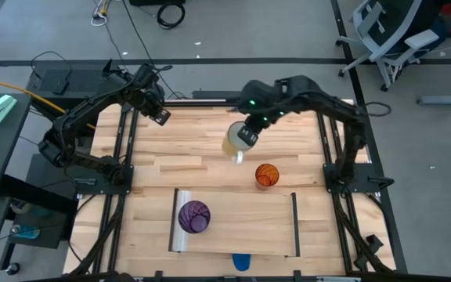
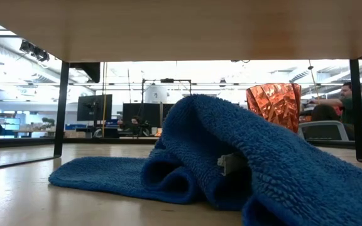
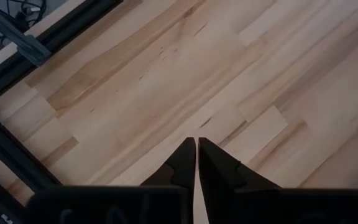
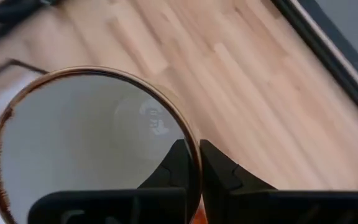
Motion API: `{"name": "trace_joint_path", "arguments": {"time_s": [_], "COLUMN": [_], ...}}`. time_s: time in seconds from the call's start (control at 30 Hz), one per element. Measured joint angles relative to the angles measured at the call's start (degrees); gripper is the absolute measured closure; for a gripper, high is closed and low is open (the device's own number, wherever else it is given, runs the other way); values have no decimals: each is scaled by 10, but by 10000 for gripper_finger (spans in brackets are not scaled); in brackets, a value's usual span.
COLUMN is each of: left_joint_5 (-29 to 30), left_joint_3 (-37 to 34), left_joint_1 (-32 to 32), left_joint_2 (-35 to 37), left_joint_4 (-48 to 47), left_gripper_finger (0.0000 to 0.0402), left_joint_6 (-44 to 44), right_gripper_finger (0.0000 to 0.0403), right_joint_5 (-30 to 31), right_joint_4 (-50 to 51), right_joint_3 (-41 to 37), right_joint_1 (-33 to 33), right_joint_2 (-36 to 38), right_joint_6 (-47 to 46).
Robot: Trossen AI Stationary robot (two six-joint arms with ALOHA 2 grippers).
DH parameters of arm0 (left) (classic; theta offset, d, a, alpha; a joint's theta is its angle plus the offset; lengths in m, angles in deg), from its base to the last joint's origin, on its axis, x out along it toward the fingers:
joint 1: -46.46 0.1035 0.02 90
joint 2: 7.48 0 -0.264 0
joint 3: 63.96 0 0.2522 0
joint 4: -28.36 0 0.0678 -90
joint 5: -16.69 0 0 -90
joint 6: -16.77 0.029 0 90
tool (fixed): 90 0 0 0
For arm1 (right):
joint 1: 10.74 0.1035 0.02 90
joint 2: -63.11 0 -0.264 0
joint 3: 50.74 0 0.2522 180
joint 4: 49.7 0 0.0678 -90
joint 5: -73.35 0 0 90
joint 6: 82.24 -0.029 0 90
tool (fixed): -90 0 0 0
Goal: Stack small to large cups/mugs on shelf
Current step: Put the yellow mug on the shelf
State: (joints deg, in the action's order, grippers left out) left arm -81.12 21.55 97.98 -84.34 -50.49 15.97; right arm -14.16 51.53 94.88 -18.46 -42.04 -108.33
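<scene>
White mug [image 1: 239, 141], mouth turned up with its axis about vertical, is clamped by the rim in the right gripper [image 4: 192, 163] and held above the tabletop behind the shelf [image 1: 233, 223], where the purple tumbler [image 1: 193, 216] stands upright, while the left gripper [image 3: 196, 155], pinched together and empty, is kept farther back.

Grey floor [image 1: 288, 31] ran behind my slatted wooden tabletop [image 1: 202, 149], with black cables [image 1: 167, 12] lying on it and a grey office chair [image 1: 382, 35] at one corner. Across the room I saw dark monitors [image 2: 115, 110] on desks, bright ceiling lights [image 2: 5, 50], and a seated person [image 2: 347, 110] far off.
</scene>
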Motion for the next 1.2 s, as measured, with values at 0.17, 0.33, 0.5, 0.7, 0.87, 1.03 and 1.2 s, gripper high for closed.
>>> {"name": "trace_joint_path", "arguments": {"time_s": [0.17, 0.33, 0.5, 0.7, 0.87, 1.03, 1.2], "left_joint_5": [0, 0, 0, 0, 0, 0, 0], "left_joint_3": [0, 0, 0, 0, 0, 0, 0], "left_joint_1": [0, 0, 0, 0, 0, 0, 0], "left_joint_2": [0, 0, 0, 0, 0, 0, 0], "left_joint_4": [6, 6, 6, 6, 6, 6, 6], "left_gripper_finger": [372, 371, 380, 383, 377, 382, 387], "left_joint_6": [0, 0, 0, 0, 1, 1, 1], "right_gripper_finger": [386, 386, 386, 386, 386, 386, 386], "right_joint_5": [23, 46, 52, 55, 54, 52, 54], "right_joint_4": [1, 13, 29, 26, 25, 25, 25], "right_joint_3": [0, 0, 0, 0, -1, -1, 0], "right_joint_1": [72, 144, 207, 259, 284, 300, 312], "right_joint_2": [26, 27, 16, -6, -43, -71, -81], "right_joint_6": [-78, -139, -199, -271, -293, -301, -328]}}
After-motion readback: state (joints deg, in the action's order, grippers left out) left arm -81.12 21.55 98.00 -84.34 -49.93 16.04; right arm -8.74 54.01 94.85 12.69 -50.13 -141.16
